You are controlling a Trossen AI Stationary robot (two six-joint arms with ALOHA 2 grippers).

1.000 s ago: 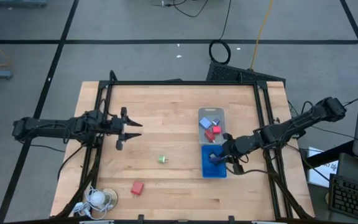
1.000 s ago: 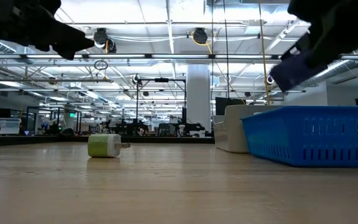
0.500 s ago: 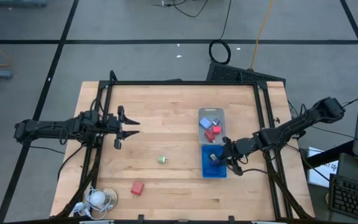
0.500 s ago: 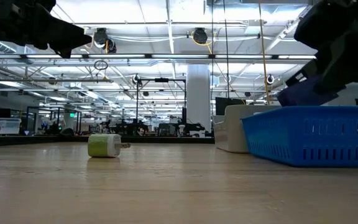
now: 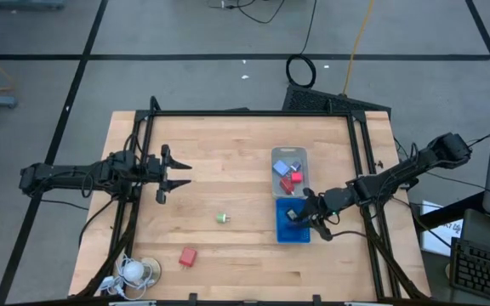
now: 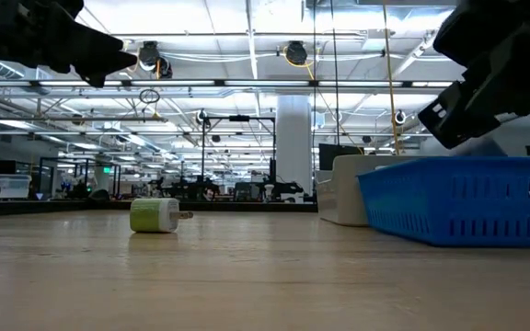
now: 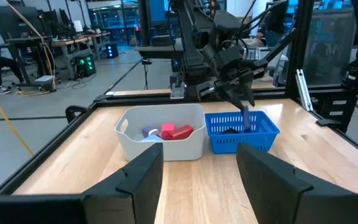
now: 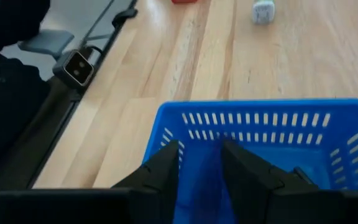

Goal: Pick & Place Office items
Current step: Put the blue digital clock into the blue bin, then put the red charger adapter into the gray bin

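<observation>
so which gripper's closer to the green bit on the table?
Left. The left gripper hangs over bare wood, up-table from the green bit. The right gripper is over the blue tray, farther off.

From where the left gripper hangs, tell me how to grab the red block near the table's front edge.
Take the red block from straight above, fingers across two opposite flat sides. It lies flat and alone on bare wood, slightly skewed to the table edges, so turn the left gripper to match. Nothing crowds it.

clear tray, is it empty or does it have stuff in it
Not empty. The clear tray holds red blocks and a light-blue piece in the high view; the left wrist view shows them too.
</observation>
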